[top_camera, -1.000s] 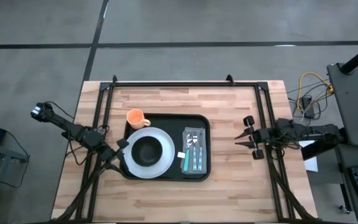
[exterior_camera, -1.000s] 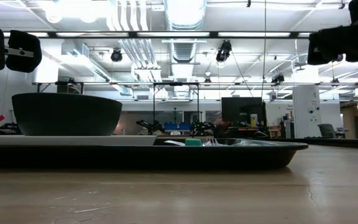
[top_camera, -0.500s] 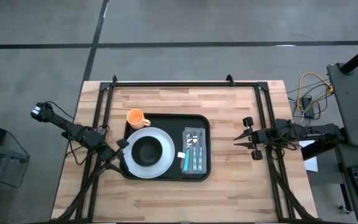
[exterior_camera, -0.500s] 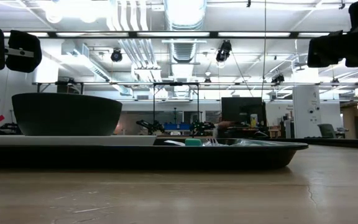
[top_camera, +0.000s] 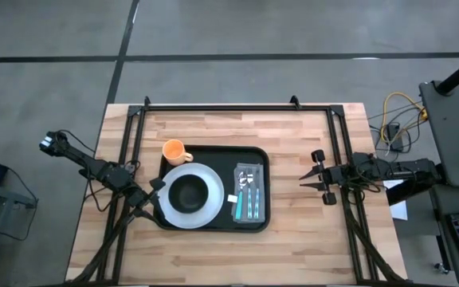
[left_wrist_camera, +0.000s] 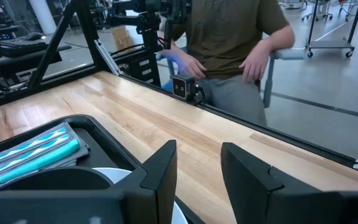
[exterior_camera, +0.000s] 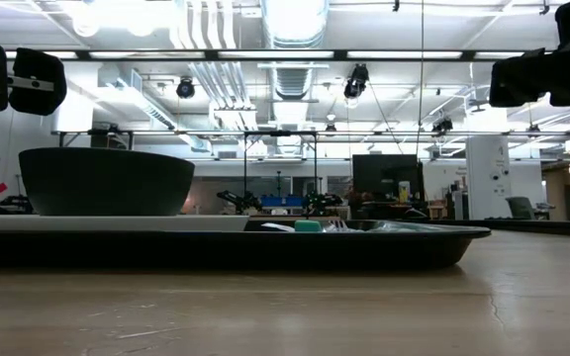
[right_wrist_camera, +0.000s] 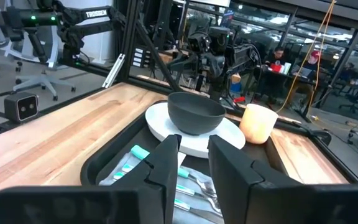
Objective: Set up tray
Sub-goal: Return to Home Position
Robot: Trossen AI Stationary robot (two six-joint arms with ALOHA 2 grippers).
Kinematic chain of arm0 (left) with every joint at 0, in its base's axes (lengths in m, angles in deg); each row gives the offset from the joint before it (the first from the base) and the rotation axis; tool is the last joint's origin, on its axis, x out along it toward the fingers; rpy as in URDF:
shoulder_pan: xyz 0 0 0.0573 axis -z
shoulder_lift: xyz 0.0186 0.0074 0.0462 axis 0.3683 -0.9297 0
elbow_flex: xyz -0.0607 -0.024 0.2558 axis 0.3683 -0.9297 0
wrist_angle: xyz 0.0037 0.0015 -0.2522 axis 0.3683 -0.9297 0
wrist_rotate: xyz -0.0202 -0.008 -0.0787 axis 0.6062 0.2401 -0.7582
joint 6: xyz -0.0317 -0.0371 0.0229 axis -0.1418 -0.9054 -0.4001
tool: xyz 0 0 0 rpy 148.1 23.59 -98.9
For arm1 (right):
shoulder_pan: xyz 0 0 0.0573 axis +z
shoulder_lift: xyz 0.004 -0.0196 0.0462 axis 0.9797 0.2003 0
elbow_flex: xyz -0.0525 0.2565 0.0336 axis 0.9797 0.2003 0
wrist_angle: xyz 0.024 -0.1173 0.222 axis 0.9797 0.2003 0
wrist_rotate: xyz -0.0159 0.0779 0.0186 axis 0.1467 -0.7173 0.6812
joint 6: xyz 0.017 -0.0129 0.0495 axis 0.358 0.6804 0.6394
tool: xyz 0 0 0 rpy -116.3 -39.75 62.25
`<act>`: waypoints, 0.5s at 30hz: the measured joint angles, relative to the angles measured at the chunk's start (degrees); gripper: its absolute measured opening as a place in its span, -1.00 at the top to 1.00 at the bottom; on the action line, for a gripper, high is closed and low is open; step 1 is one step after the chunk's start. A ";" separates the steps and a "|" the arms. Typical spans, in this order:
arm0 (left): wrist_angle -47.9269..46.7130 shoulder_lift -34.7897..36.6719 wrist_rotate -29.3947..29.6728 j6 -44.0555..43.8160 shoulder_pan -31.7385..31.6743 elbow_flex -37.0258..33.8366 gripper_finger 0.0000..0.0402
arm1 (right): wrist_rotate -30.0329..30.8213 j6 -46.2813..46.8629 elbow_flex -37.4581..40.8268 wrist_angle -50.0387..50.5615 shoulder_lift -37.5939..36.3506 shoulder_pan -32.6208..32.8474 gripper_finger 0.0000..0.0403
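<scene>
The black tray [top_camera: 221, 156] lies flat at the middle of the wooden table [top_camera: 213, 123], between two dark robot arms that reach in from opposite sides. On the half of the tray toward the left arm sits a white plate [top_camera: 211, 209] with a dark bowl [top_camera: 188, 191] on it. An orange mug [top_camera: 174, 151] stands at the tray's corner just beside the plate; whether it is inside the rim cannot be told. On the half toward the right arm a grey napkin [top_camera: 250, 171] carries blue-handled cutlery [top_camera: 250, 204], laid side by side along its length.

The left gripper [top_camera: 156, 186] hangs at the plate's edge, above the tray's rim. Its own camera shows its fingers [left_wrist_camera: 160, 165] parted by a modest gap with nothing between them. The right gripper [top_camera: 304, 182] points at the tray from well off its side, over bare wood. Its fingers [right_wrist_camera: 166, 155] are only narrowly apart and also empty. From table height both grippers hang clear of the tabletop.

A person [left_wrist_camera: 235, 31] in an olive shirt sits just beyond the table's edge
</scene>
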 joint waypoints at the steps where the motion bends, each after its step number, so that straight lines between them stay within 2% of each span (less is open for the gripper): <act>1: 0.01 0.00 0.00 0.01 0.02 0.00 0.47 | 0.00 0.00 0.00 0.01 0.00 0.00 0.59; 8: 0.04 0.00 0.00 0.00 0.02 0.00 0.47 | 0.00 0.00 0.00 -0.01 0.00 0.00 0.57; 15: 0.04 0.00 0.00 0.01 0.01 0.00 0.47 | 0.00 0.00 0.00 -0.01 0.02 0.00 0.63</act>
